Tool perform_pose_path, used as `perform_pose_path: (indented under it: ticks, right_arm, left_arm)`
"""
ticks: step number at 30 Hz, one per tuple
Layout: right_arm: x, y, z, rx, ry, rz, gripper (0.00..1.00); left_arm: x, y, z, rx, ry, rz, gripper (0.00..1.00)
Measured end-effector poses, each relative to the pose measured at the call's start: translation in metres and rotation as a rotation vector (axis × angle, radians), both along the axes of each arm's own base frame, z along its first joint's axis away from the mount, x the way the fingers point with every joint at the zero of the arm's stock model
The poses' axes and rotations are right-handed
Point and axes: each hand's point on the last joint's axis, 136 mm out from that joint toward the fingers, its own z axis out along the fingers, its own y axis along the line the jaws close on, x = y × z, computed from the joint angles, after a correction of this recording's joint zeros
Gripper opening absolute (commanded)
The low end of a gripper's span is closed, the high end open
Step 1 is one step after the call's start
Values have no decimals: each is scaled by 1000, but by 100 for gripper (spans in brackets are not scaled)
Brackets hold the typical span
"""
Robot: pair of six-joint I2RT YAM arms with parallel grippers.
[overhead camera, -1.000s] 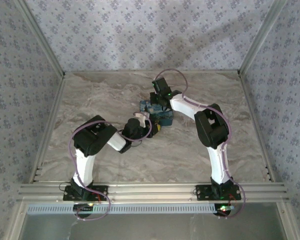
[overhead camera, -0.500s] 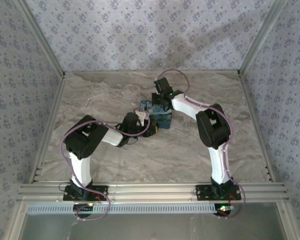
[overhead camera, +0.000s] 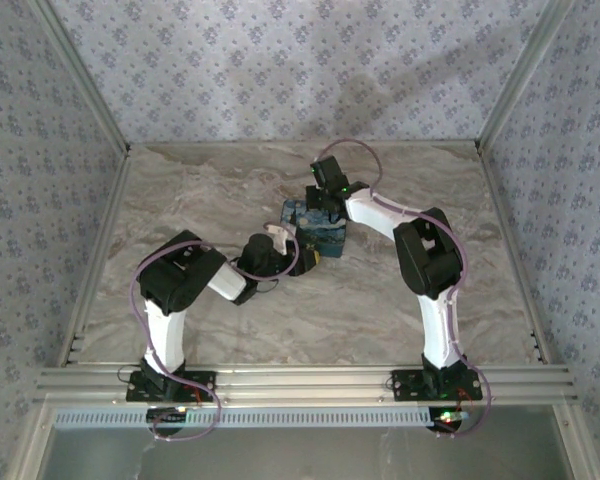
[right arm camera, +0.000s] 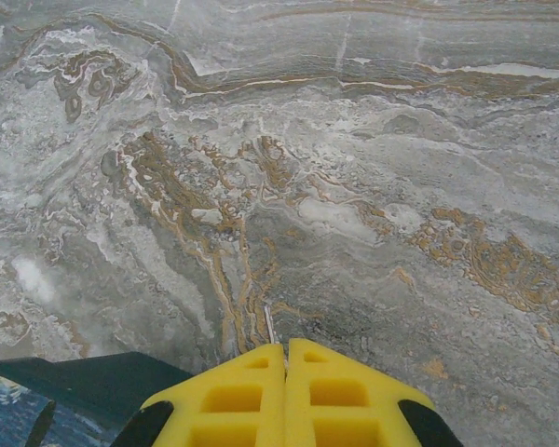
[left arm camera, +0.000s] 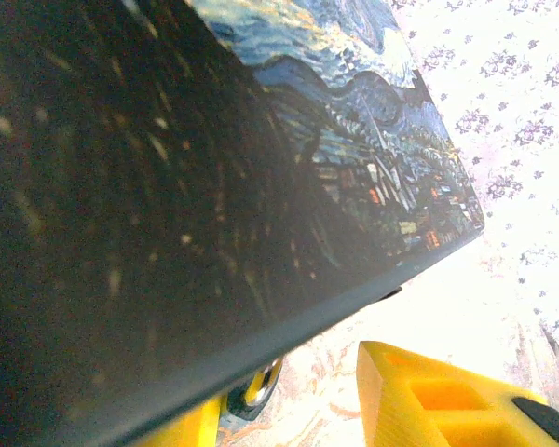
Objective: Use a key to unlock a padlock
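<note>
left gripper (overhead camera: 307,258): placed at the near left corner of the night-sky tin (overhead camera: 325,232); its yellow fingers (left arm camera: 429,400) are spread apart.
padlock (left arm camera: 257,387): a small shiny metal piece is glimpsed under the tin's dark edge, just beside the left-hand finger; most of it is hidden.
night-sky tin: set on the marble table (overhead camera: 230,180), between the two grippers.
right gripper (right arm camera: 285,352): held at the tin's far side, above the marble; its fingers are pressed together.

Swirly blue tin (left arm camera: 335,140), yellow right tool (right arm camera: 286,350), marbled table (right arm camera: 373,186)
</note>
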Motion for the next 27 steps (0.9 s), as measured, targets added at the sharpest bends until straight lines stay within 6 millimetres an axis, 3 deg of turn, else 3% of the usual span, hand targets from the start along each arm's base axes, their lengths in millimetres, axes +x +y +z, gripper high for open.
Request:
perform_pose_path:
  ticks: [8, 15, 20, 24, 27]
  right_arm:
    - [-3, -27, 2, -32, 15, -50, 0]
    - [-1, -68, 16, -66, 2, -137, 0]
    - [-15, -104, 23, -108, -1, -229, 0]
    - [-36, -130, 8, -153, 47, -303, 0]
    - [-54, -137, -12, -175, 103, -322, 0]
  left_arm:
    - [2, -2, 0, -1, -3, 1, 41]
    - [2, -4, 0, -2, -4, -2, 41]
    - [2, -5, 0, 1, -8, -12, 41]
    - [2, -6, 0, 5, -4, -19, 41]
    - [1, -8, 0, 5, -4, -30, 42]
